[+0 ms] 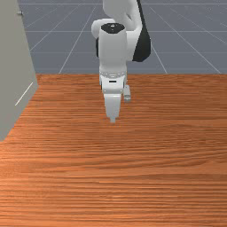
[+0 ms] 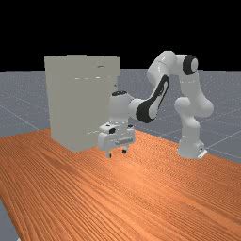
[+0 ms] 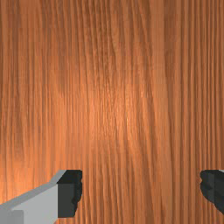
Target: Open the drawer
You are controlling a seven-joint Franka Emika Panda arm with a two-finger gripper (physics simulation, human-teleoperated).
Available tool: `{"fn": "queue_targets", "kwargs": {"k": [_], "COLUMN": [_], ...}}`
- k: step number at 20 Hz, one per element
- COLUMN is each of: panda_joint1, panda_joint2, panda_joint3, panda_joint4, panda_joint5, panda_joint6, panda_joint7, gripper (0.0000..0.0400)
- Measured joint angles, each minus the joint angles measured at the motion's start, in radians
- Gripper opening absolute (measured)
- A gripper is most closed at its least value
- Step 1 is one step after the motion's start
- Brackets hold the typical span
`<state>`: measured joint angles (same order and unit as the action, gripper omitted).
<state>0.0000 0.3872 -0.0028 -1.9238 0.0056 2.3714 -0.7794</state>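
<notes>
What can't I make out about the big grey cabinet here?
Cabinet, front view: cut off by the left and top edges.
Part of it, far view: behind the arm and end effector.
Small fitting, front view: too small to identify.
Its inside, far view: hidden by its walls.

The table [image 2: 141, 197] is orange-brown, streaked with darker wood grain, and glows paler orange around its middle. The cabinet [image 2: 80, 108], by the table's left edge in the front view, is plain greyish beige with a thin white slanting line low on its side. The arm [image 2: 164, 66] is white with black patches at its joints. The gripper [image 2: 116, 153] is white too, its fingers light grey, ending in black pads [image 3: 68, 194]. Beyond the table's back edge, the floor [image 1: 48, 48] is blue-grey, crossed by pale lines.
</notes>
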Motion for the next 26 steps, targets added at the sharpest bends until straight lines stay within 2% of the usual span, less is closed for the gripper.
{"fn": "queue_targets", "kwargs": {"k": [1, 2, 3, 5, 6, 7, 8, 10, 12, 14, 22, 26], "panda_joint1": [0.004, 0.004, 0.003, 0.001, 0.017, 0.028, 0.036, 0.048, 0.061, 0.067, 0.076, 0.057], "panda_joint2": [-0.001, -0.001, -0.002, -0.004, -0.063, -0.152, -0.222, -0.288, -0.288, -0.278, -0.351, -0.347], "panda_joint3": [-0.010, -0.022, -0.030, -0.037, -0.060, -0.081, -0.097, -0.118, -0.130, -0.136, -0.136, -0.163], "panda_joint4": [-0.005, -0.008, -0.010, -0.010, 0.007, 0.063, 0.113, 0.154, 0.180, 0.195, 0.227, 0.410], "panda_joint5": [-0.017, -0.026, -0.030, -0.035, -0.054, -0.060, -0.064, -0.076, -0.078, -0.075, -0.088, -0.088], "panda_joint6": [-0.012, -0.028, -0.037, -0.047, -0.230, -0.380, -0.472, -0.559, -0.617, -0.648, -0.679, -0.721], "panda_joint7": [0.008, 0.030, 0.044, 0.056, 0.240, 0.418, 0.603, 0.991, 1.348, 1.502, 1.589, 1.553], "gripper": [0.0249, 0.0308, 0.0344, 0.0380, 0.0233, 0.0142, 0.0087, 0.0033, 0.0012, 0.0005, 0.0000, 0.0000]}}
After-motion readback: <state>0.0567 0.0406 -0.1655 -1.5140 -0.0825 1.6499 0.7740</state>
